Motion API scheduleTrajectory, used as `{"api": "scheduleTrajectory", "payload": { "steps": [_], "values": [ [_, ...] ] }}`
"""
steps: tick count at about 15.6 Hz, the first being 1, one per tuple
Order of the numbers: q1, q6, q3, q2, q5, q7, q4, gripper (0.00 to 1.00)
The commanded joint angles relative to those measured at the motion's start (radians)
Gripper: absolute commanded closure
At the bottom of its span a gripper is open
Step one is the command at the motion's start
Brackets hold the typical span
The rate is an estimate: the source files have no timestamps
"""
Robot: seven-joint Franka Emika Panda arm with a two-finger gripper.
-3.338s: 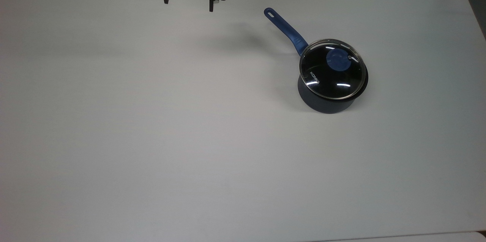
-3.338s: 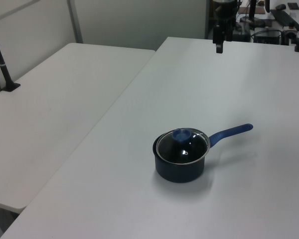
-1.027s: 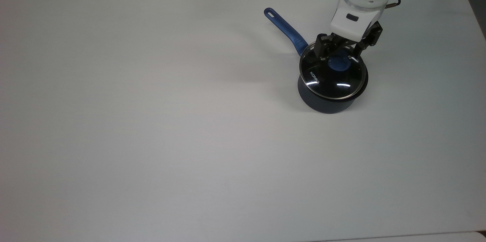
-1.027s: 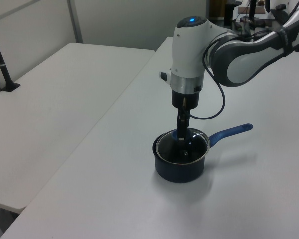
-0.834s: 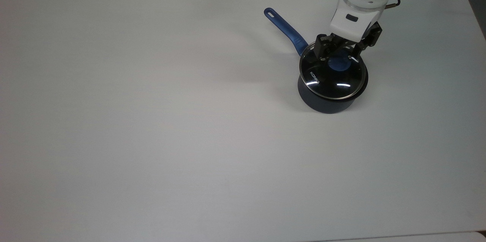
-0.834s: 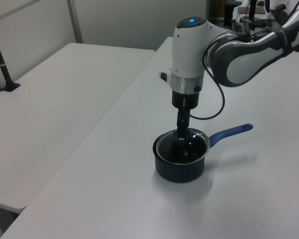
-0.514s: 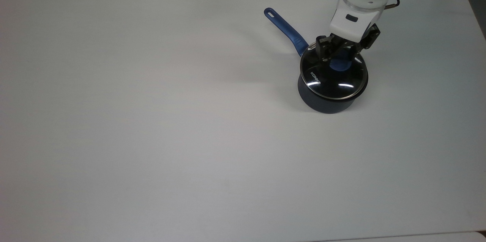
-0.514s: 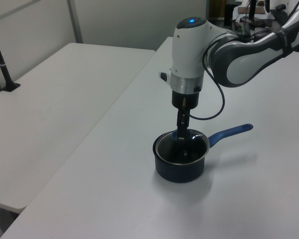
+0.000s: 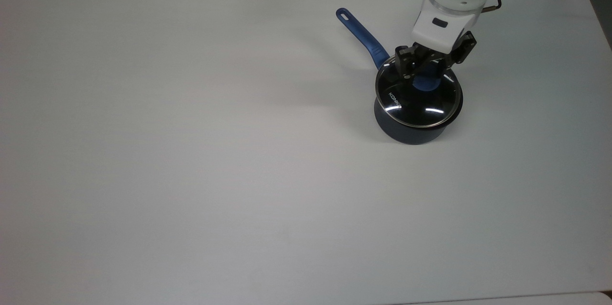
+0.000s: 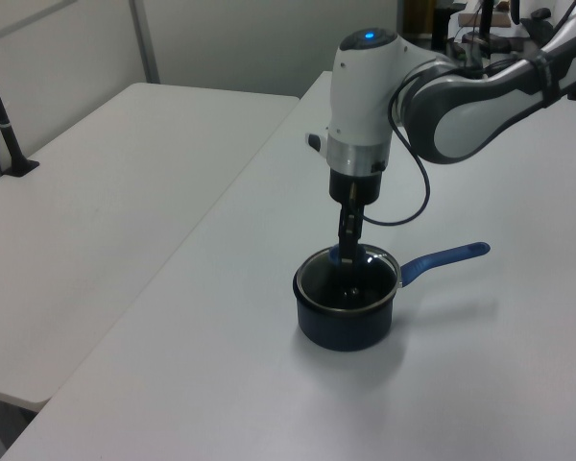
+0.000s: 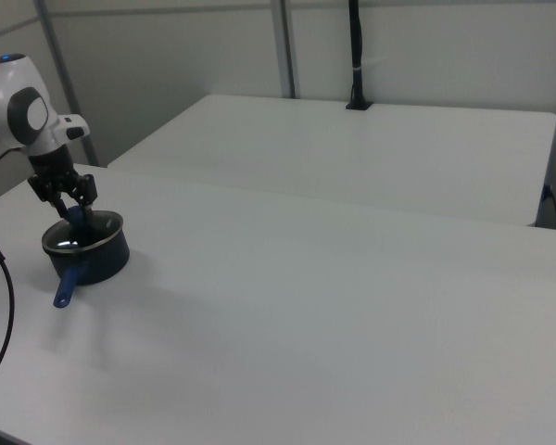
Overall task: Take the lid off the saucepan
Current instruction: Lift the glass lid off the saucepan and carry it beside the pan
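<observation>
From my station, nearest in the top view comes a broad stretch of bare white bench (image 9: 191,176), matte and smooth. Beyond it, in the right half of the frame above centre, sits the saucepan (image 9: 413,128): a small deep round pot, dark navy outside, its long blue handle (image 9: 362,37) running up and to the top view's left, a hole at the far end. The lid (image 9: 418,97) rests on it or barely above it, a clear glass disc with a metal rim and white lettering, glossy with light streaks. I cannot tell whether it has cleared the rim yet.

The claw (image 9: 427,73) stands directly over the lid's centre, pointing straight down, fingers closed around the blue knob (image 9: 427,81). So the lid lies directly beneath the claw, and I judge the coming move is a straight vertical lift. Farthest back rises the white arm (image 10: 365,86).
</observation>
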Motion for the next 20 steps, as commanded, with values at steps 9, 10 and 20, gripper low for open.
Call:
{"api": "scheduleTrajectory", "payload": {
  "steps": [9,10,20],
  "values": [
    [-0.218,-0.072,-0.01,-0.158,-0.031,-0.171,-0.112,0.59],
    [-0.244,-0.071,-0.007,-0.17,-0.031,-0.203,-0.14,0.59],
    [-0.335,0.221,0.004,-0.195,-0.077,-0.211,-0.442,0.59]
  ]
}}
